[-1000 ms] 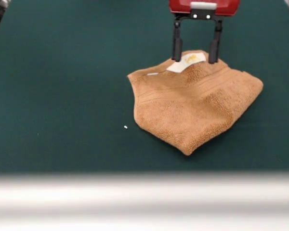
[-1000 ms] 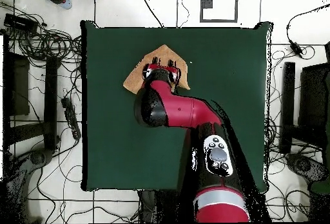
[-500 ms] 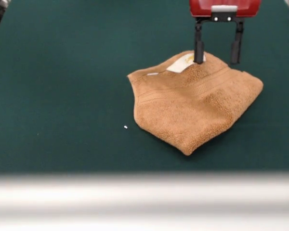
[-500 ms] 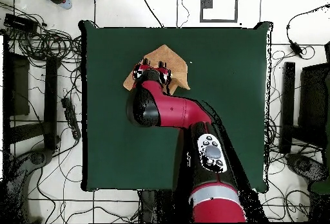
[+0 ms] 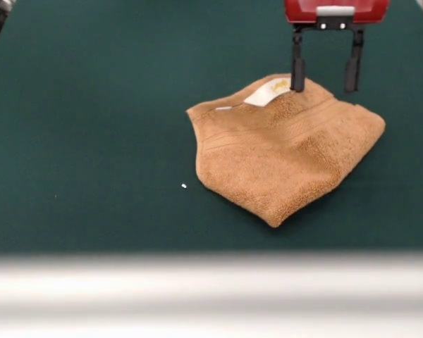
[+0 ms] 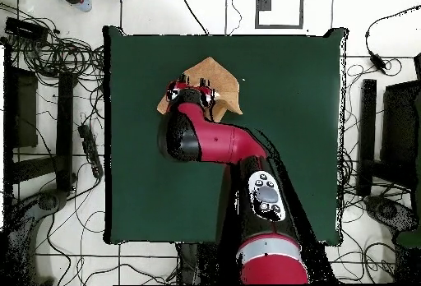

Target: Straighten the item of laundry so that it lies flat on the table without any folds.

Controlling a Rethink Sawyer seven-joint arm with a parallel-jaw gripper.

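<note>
The item of laundry (image 5: 282, 151), an orange-tan terry towel, lies folded over itself in a rough triangle on the green table (image 5: 84, 141). Its woven border bands run across the upper part, and a white label (image 5: 271, 91) shows at its far edge. My gripper (image 5: 323, 79) hangs open over the towel's far right edge, one finger (image 5: 297, 70) beside the label, the other (image 5: 352, 70) near the rim; contact with the cloth cannot be told. In the overhead view the arm's wrist (image 6: 191, 102) covers a small part of the towel (image 6: 215, 76).
A small white speck (image 5: 184, 186) lies on the cloth left of the towel. The table's pale front edge (image 5: 211, 292) runs along the bottom of the front view. Cables (image 6: 49, 53) and equipment surround the table (image 6: 288, 118) in the overhead view.
My gripper has shifted right along the towel's far edge, from straddling the label to standing right of it. It stays open. The towel has not moved.
</note>
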